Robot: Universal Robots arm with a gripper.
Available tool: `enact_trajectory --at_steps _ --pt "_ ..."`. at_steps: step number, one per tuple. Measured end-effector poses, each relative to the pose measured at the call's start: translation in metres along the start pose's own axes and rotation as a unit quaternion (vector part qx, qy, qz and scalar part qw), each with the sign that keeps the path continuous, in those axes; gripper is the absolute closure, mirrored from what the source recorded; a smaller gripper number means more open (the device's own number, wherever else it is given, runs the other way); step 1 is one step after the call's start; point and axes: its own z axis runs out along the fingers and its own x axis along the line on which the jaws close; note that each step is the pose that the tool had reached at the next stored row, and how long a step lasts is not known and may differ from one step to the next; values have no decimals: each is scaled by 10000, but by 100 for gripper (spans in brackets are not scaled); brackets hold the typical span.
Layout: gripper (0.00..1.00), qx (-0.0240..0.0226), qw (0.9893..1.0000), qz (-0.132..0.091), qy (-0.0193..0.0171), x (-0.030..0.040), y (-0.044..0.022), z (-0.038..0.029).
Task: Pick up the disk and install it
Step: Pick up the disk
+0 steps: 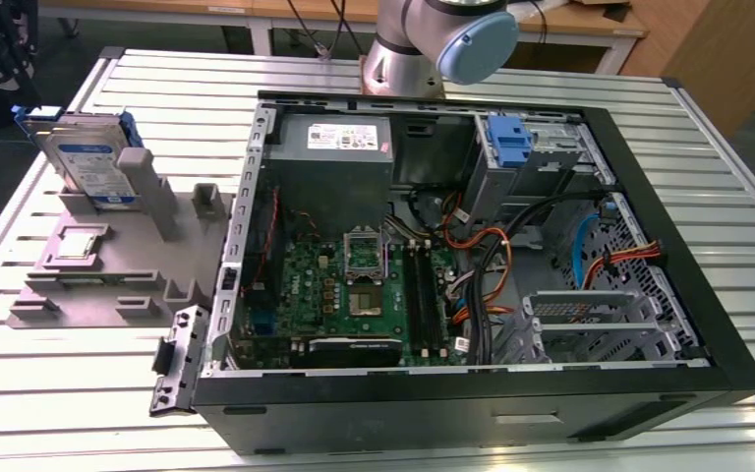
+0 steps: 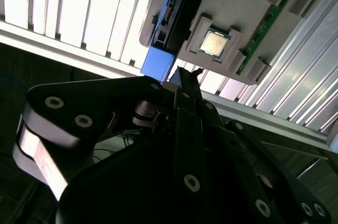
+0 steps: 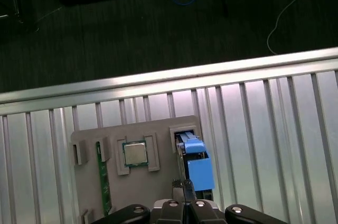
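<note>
A: Where's the disk [image 1: 89, 162]?

B: Standing on edge in a slot at one corner of the grey fixture [image 1: 135, 275], label face showing in the exterior view. Not lifted. Blue frame runs along its edges.

A: Anything else on the fixture?

B: A processor chip [image 3: 134, 154] lies flat in a recess just beside the disk's slot. A green memory stick [image 3: 104, 176] sits in its own groove on the chip's other side, away from the disk. Both wrist views show all three.

A: And the gripper [image 3: 182, 184]?

B: Hanging above the fixture, lined up roughly over the disk's blue end [image 3: 198, 168], close to it. The fingertips look pressed together with no gap between them, and they have hold of nothing. The second wrist view shows the same: the dark tips [image 2: 186, 73] meet at a point beside the blue frame [image 2: 158, 60], with nothing clamped between them.

A: Surroundings?

B: The fixture rests on a slatted metal table [image 1: 63, 374]. An open computer case [image 1: 483, 379] lies just beside the fixture, motherboard and cables exposed. The arm's base [image 1: 436, 39] rises beyond the case, on the side away from the exterior camera.
</note>
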Motion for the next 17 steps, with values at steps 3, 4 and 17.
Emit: enact_trajectory --at_steps 3,4,17 --pt "90 0 10000 0 0 0 0 0" --pt "90 0 10000 0 0 0 0 0" --pt "90 82 9999 -82 -28 -1 8 35"
